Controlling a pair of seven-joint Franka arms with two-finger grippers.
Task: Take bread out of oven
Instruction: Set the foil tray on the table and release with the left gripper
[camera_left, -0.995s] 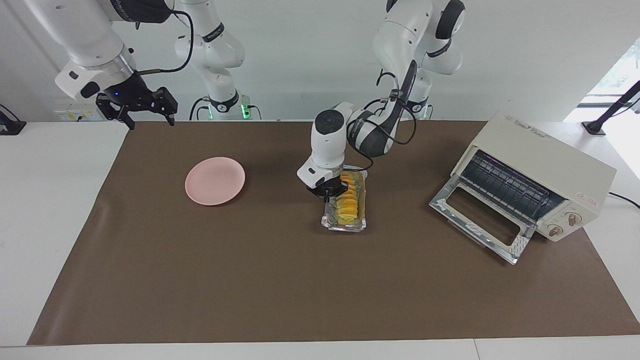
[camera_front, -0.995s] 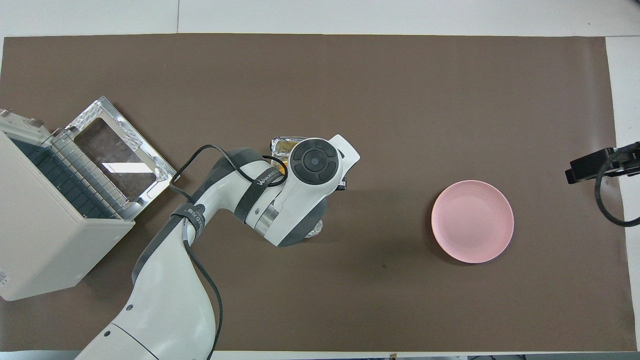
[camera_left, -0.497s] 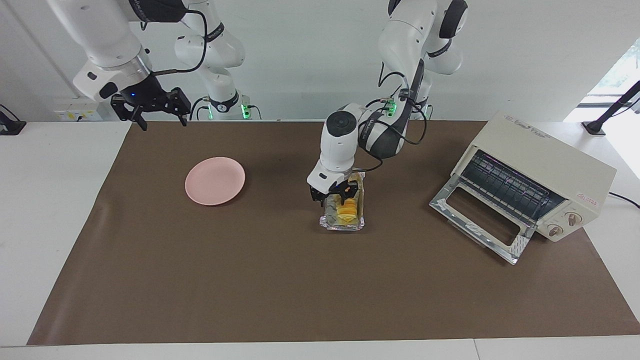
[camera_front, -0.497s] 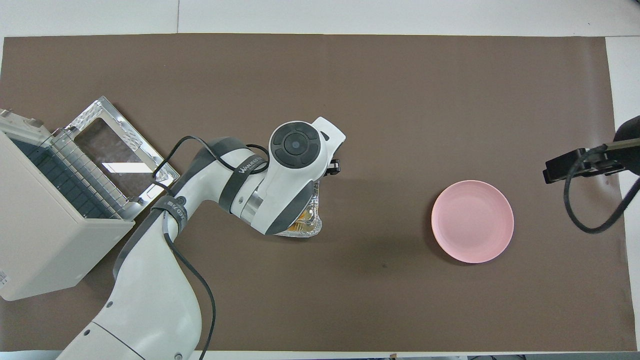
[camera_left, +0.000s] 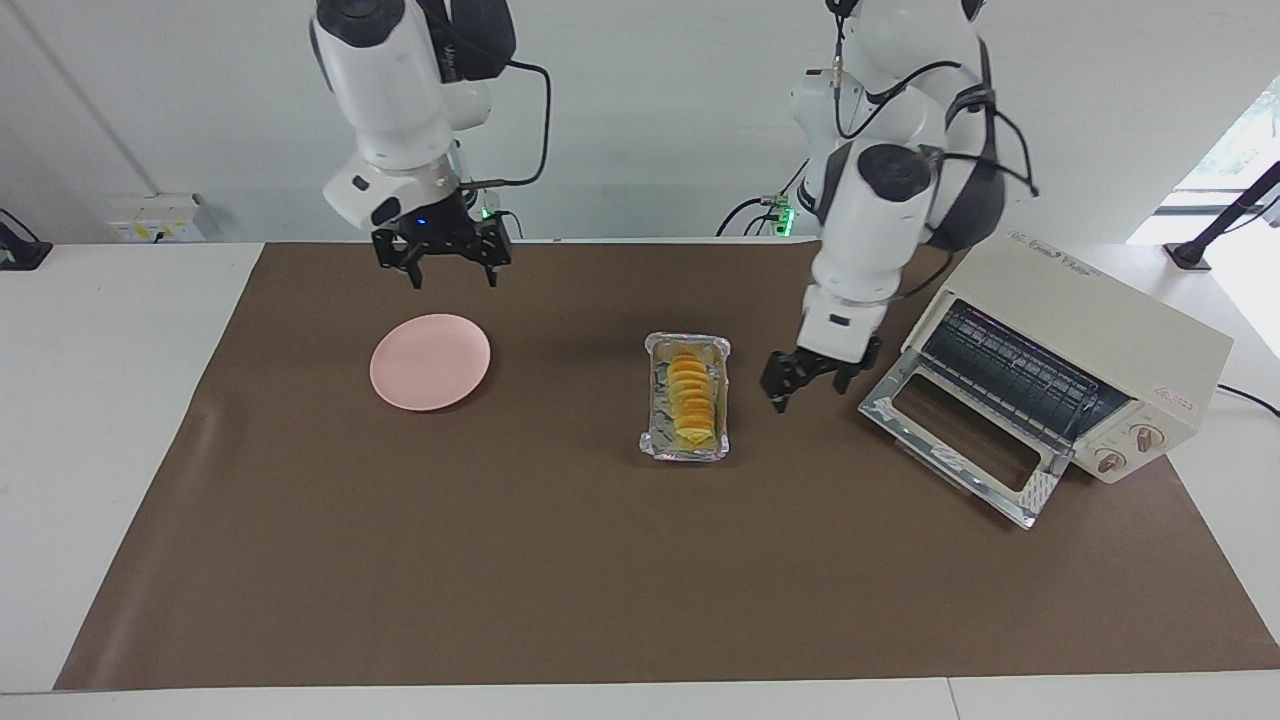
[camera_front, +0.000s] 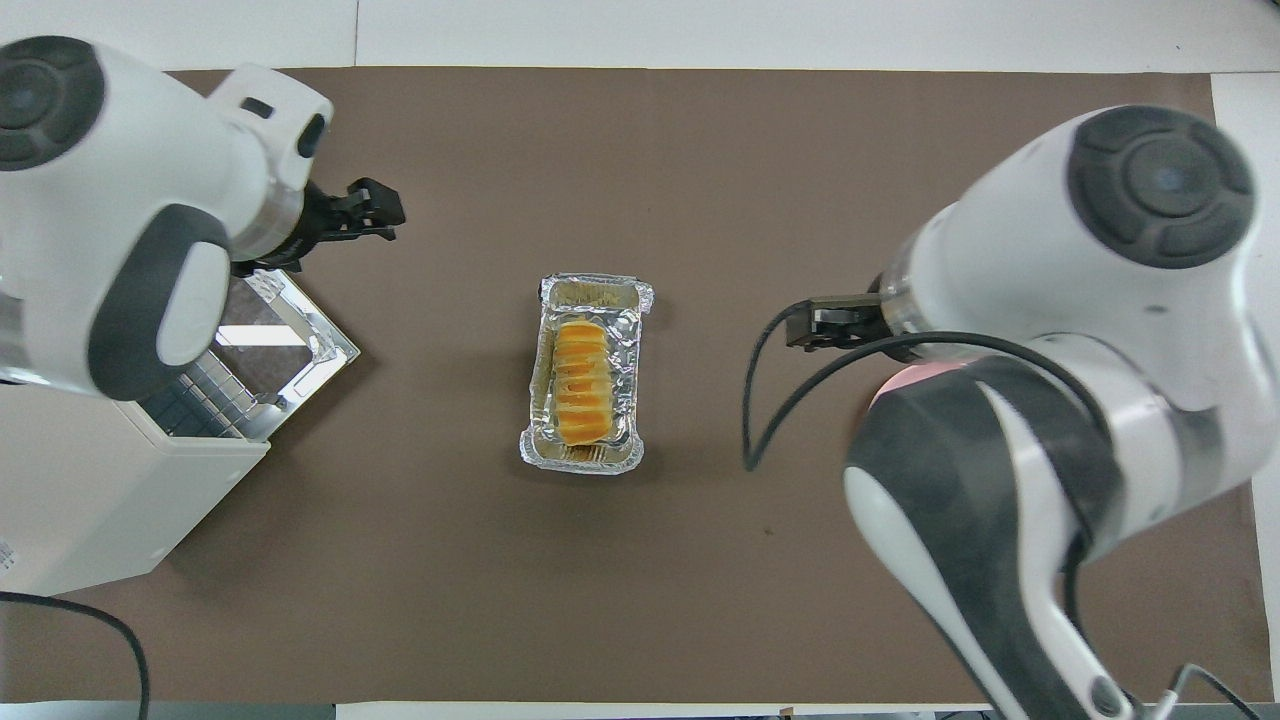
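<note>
The bread (camera_left: 690, 398) is a golden-orange ridged loaf lying in a crinkled foil tray (camera_left: 687, 447) on the brown mat, out of the oven. It also shows in the overhead view (camera_front: 580, 385). The cream oven (camera_left: 1085, 330) stands at the left arm's end with its glass door (camera_left: 950, 445) folded down and its rack bare. My left gripper (camera_left: 808, 385) is open and empty, raised over the mat between the tray and the oven door. My right gripper (camera_left: 450, 268) is open and empty, raised over the mat beside the pink plate (camera_left: 430, 361).
The brown mat (camera_left: 600, 580) covers most of the white table. In the overhead view the right arm hides nearly all of the plate (camera_front: 905, 378), and the left arm covers part of the oven (camera_front: 90, 500) and its door (camera_front: 290, 345).
My left gripper has lifted off the foil tray and swung toward the oven door, leaving tray and bread on the mat. My right gripper has moved inward, to above the plate's edge.
</note>
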